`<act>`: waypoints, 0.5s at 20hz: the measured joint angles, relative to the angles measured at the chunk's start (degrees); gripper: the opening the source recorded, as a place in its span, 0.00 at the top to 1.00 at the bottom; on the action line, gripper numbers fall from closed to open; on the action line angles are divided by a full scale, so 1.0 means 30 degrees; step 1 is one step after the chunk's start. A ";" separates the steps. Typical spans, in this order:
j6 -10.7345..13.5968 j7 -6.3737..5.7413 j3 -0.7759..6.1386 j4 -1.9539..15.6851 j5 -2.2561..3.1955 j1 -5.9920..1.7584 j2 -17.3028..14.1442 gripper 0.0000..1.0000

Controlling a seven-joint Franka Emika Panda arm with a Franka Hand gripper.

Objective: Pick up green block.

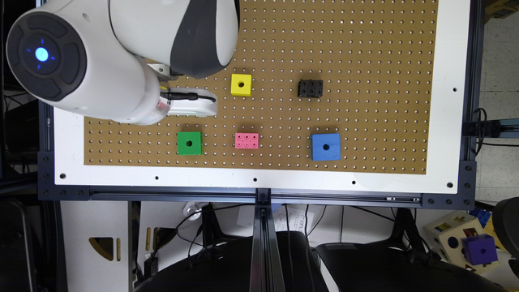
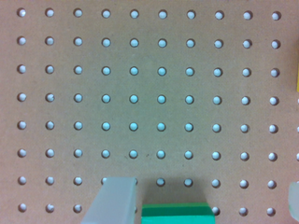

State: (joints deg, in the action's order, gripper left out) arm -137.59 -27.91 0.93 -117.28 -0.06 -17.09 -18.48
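You are looking down on a brown pegboard (image 1: 365, 48) set in a white frame (image 1: 450, 101) on a dark aluminium-profile stand (image 1: 263, 227), with cables and black chairs below it in the exterior view. At the exterior view's lower right stands a cream shape-sorter box (image 1: 454, 237) with a purple cube (image 1: 480, 249) at it.

The white Panda arm (image 1: 101, 52) fills the exterior view's upper left, a blue light on its joint cap. Its gripper (image 1: 192, 103) reaches out over the board, above the green block in the picture and apart from it. In the wrist view one pale finger (image 2: 114, 200) stands beside the green block (image 2: 175, 214) and a sliver of the other finger shows far off at the picture's edge, so the fingers are spread wide with nothing between them.

On the board, the blue cube (image 1: 326, 147) is the biggest piece, near the lower edge toward the exterior view's right. The green block (image 1: 189, 143) sits flat near that same edge toward the exterior view's left, round dark hole facing up. The yellow cube (image 1: 241, 84) lies higher up, just past the gripper's tip toward the exterior view's right. The pink studded brick (image 1: 246, 140) rests between green and blue, and the black studded brick (image 1: 310, 88) sits well apart, to the right of the yellow one.
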 joint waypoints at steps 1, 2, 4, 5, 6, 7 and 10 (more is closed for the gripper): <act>0.0014 -0.0015 0.0000 -0.0007 0.0000 -0.0001 -0.0001 0.00; 0.0019 -0.0031 -0.0001 -0.0023 0.0000 -0.0002 -0.0002 0.00; 0.0019 -0.0044 -0.0023 -0.0052 0.0000 -0.0022 -0.0005 0.00; 0.0013 -0.0043 -0.0033 -0.0052 0.0000 -0.0051 -0.0005 0.00; -0.0004 -0.0036 -0.0034 -0.0050 0.0000 -0.0106 -0.0005 0.00; -0.0058 -0.0025 -0.0035 -0.0040 0.0000 -0.0185 -0.0006 0.00; -0.0117 0.0041 -0.0043 0.0257 0.0012 -0.0444 -0.0100 0.00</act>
State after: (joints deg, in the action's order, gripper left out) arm -137.94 -27.79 0.81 -116.51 -0.03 -18.42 -18.78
